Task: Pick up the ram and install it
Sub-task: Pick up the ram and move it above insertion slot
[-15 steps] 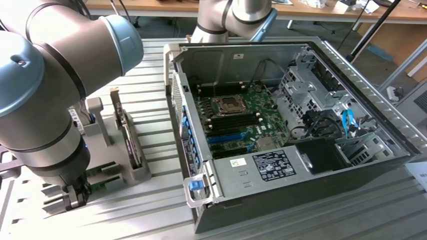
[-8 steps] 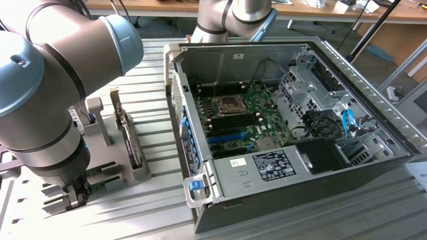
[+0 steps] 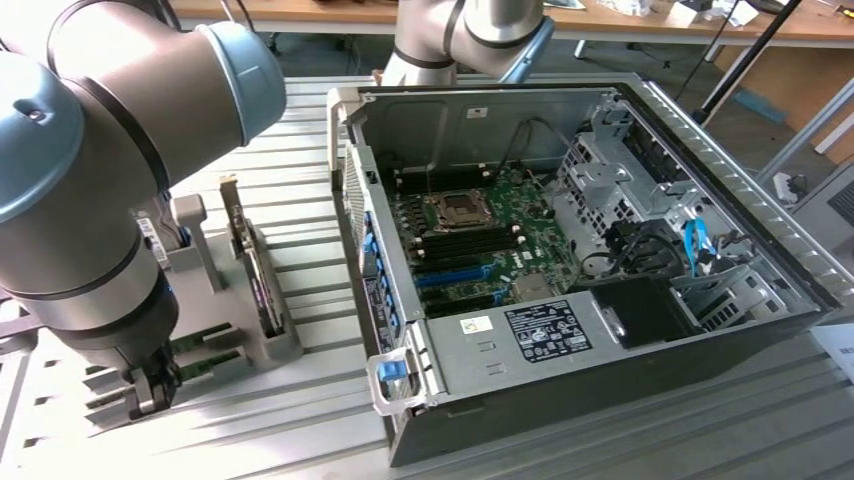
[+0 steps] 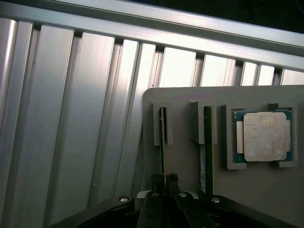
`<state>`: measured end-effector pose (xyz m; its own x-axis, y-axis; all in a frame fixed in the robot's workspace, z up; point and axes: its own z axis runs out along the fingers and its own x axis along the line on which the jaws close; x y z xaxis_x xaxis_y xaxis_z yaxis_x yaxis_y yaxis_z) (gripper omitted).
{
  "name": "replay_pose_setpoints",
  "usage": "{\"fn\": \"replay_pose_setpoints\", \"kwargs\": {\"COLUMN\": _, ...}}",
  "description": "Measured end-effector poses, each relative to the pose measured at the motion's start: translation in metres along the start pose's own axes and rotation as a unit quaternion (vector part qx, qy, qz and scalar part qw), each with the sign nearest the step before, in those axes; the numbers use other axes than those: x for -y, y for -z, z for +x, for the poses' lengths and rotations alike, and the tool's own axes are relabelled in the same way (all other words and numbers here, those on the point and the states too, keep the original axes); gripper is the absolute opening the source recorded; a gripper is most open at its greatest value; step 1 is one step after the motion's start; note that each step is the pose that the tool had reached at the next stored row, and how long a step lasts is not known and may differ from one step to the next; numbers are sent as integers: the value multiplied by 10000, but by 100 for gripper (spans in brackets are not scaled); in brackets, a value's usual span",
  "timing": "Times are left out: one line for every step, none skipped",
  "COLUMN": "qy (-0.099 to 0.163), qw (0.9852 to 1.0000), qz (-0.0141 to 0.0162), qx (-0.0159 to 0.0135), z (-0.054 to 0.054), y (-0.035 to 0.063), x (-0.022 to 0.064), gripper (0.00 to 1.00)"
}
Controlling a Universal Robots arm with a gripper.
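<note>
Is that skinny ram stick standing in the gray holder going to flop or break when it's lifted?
Probably stiff, not floppy: the ram stands straight on edge in its slot. Likely light, being so thin. Maybe fragile: the tool pinches its narrow edge, so twisting it in the gray holder could stress it.
</note>
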<state>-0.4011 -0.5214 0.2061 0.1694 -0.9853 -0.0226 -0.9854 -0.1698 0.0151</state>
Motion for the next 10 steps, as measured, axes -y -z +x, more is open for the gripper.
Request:
{"fn": "replay_pose_setpoints", "kwargs": {"qy": 0, "qw": 10000, "qz": 0, "qx": 0, "z": 0, "y": 17, "x": 0, "gripper": 14}}
{"fn": "replay_pose_setpoints", "kwargs": {"qy": 0, "qw": 10000, "qz": 1, "qx": 0, "z": -1, "y": 38, "x": 0, "gripper": 14}}
{"fn": "replay_pose_setpoints", "kwargs": {"qy": 0, "qw": 10000, "qz": 1, "qx": 0, "z": -2, "y": 60, "x": -1, "gripper": 14}}
{"fn": "replay_pose_setpoints", "kwargs": {"qy": 0, "qw": 10000, "qz": 0, "qx": 0, "z": -2, "y": 77, "x": -1, "gripper": 14}}
{"fn": "replay_pose_setpoints", "kwargs": {"qy": 0, "qw": 10000, "qz": 1, "qx": 0, "z": -2, "y": 100, "x": -1, "gripper": 14}}
{"fn": "replay_pose_setpoints", "kwargs": {"qy": 0, "qw": 10000, "qz": 1, "qx": 0, "z": -3, "y": 122, "x": -2, "gripper": 14}}
{"fn": "replay_pose_setpoints", "kwargs": {"qy": 0, "qw": 10000, "qz": 0, "qx": 1, "z": -3, "y": 144, "x": -2, "gripper": 14}}
{"fn": "replay_pose_setpoints", "kwargs": {"qy": 0, "qw": 10000, "qz": 0, "qx": 0, "z": -4, "y": 178, "x": -3, "gripper": 14}}
{"fn": "replay_pose_setpoints", "kwargs": {"qy": 0, "qw": 10000, "qz": 0, "qx": 0, "z": -5, "y": 194, "x": -3, "gripper": 14}}
{"fn": "replay_pose_setpoints", "kwargs": {"qy": 0, "qw": 10000, "qz": 1, "qx": 0, "z": -5, "y": 213, "x": -3, "gripper": 14}}
